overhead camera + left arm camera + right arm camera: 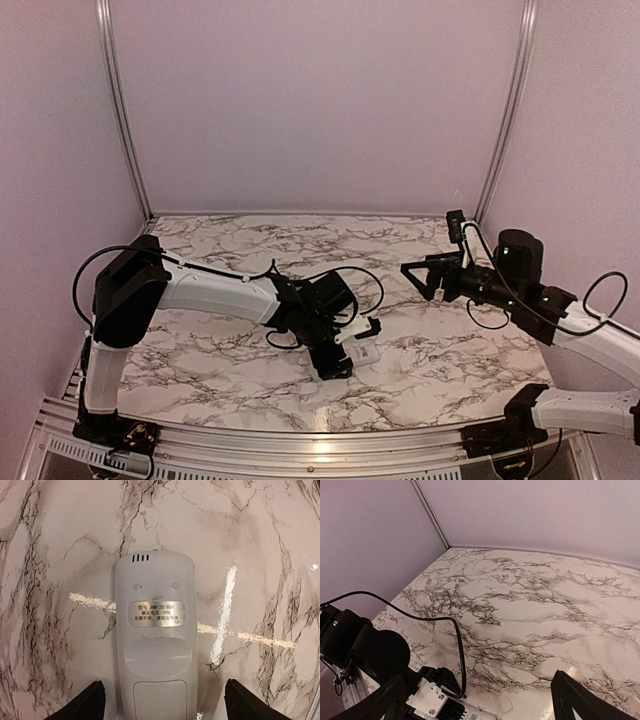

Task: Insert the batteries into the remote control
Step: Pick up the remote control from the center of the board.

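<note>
Worktop (200, 345): I see both arm bases at its near edge; it carries the remote control (155, 640).
Remote control: lies flat, back face up, a little right of centre in the near half; its label plate (156, 614) sits mid-back.
Left arm (215, 292): reaches from the near-left corner across to the middle.
Left gripper (352, 345): low over one end of the remote, one of its fingers (85, 704) on each side, a gap on both sides.
Right arm (590, 340): reaches in from the right edge over the worktop.
Right gripper (418, 280): raised above the worktop, behind and right of the remote, well apart from it, nothing between its fingers.
</note>
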Tool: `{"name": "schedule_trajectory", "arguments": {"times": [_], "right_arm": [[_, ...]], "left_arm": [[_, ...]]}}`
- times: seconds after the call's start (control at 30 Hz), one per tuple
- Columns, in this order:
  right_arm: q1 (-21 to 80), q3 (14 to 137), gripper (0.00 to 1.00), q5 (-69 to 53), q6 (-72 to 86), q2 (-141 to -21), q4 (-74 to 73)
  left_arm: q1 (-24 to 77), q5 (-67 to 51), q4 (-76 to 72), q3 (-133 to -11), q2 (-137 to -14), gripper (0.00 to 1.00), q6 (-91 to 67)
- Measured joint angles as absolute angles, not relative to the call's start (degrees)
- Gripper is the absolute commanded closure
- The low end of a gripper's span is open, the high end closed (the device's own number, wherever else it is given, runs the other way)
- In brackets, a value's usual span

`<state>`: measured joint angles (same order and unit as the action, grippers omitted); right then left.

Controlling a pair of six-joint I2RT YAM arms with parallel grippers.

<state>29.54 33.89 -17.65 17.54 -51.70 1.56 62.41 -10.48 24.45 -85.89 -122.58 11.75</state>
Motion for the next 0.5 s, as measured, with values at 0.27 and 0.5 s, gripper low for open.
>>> {"name": "schedule_trajectory", "arguments": {"times": [0.27,0.5], "right_arm": [[29.54,31.94,0.01,-16.47,17.96,-48.62,3.88],[29.36,31.22,0.01,-23.81,18.52,-51.62,7.03]], "left_arm": [[62.7,-10.02,27.68,-90.8,-125.69,0.44,13.39],[62.67,-10.39,28.6,-91.61,-126.08,0.57,14.0]]}}
